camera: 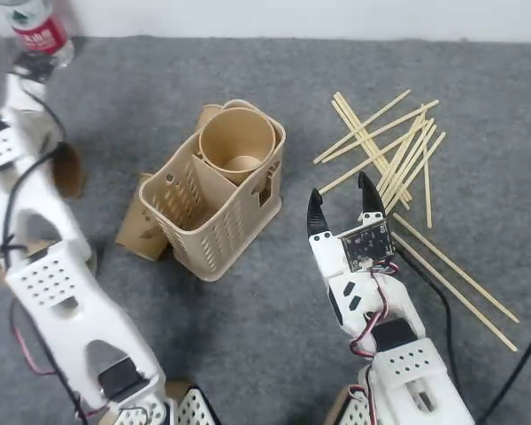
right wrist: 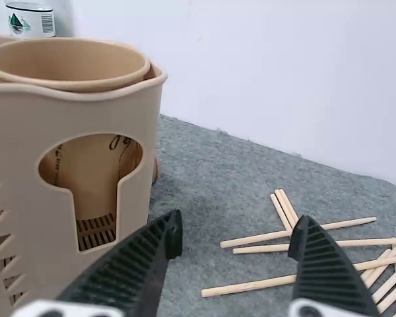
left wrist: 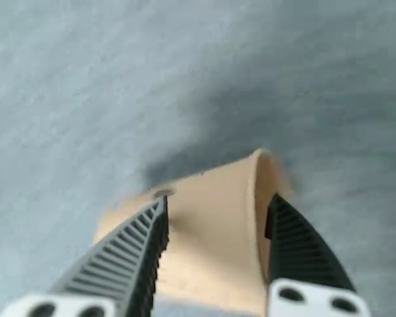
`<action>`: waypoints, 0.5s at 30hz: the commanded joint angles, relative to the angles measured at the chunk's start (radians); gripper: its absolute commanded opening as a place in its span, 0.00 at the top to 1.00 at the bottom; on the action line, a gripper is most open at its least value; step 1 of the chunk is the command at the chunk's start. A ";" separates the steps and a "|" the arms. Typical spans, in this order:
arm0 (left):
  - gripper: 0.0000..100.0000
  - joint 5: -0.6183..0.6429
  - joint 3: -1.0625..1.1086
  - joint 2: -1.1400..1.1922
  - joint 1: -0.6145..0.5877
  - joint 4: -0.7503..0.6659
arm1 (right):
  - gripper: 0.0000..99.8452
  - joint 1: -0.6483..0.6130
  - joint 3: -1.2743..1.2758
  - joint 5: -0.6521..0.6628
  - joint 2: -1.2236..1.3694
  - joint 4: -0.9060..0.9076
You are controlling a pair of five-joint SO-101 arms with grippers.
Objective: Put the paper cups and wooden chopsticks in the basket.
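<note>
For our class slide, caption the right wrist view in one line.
Open right gripper hovers between the basket, holding a paper cup, and scattered chopsticks.

The basket (camera: 214, 208) stands mid-desk (camera: 274, 354), a cup (camera: 237, 142) in its far compartment and a second cup (camera: 142, 228) against its left side. Chopsticks (camera: 394, 155) lie to its right, with the right hand (camera: 340, 186) between. Far left, the left hand (left wrist: 218, 200) is open at a third cup (left wrist: 211, 251).

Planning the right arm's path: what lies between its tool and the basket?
Only bare grey mat separates the right tool from the basket in the high view; the right wrist view shows the same.
</note>
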 commanded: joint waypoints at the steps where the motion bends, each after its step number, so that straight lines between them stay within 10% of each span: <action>1: 0.77 -0.051 -0.096 -0.023 -0.061 0.006 | 0.73 0.016 0.015 0.014 -0.013 -0.004; 15: 0.86 -0.203 -0.182 -0.021 -0.158 0.132 | 0.73 0.016 0.015 0.014 -0.013 -0.001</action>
